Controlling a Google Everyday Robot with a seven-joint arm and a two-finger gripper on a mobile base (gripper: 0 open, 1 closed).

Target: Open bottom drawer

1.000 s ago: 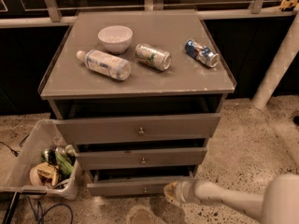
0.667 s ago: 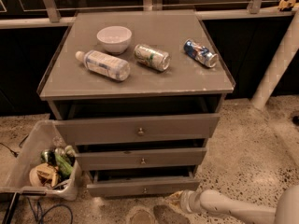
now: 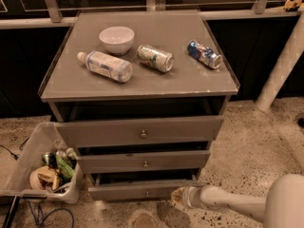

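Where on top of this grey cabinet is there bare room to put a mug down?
Free: the cabinet top's front strip, between its front edge and the bottle, green can and blue can; plus the back right corner behind that can. Crowded: the middle row around the bowl. The gripper sits low by the bottom drawer's right end.

cabinet top (image 3: 190, 82): white bowl (image 3: 117, 38) at 11 o'clock; plastic bottle (image 3: 105, 66) on side at 9; green-white can (image 3: 155, 58) on side near centre; blue can (image 3: 204, 54) on side at 2. bin (image 3: 29, 148) with trash (image 3: 51, 172) on floor (image 3: 247, 141) at 8. gripper (image 3: 177, 196) low at 5.
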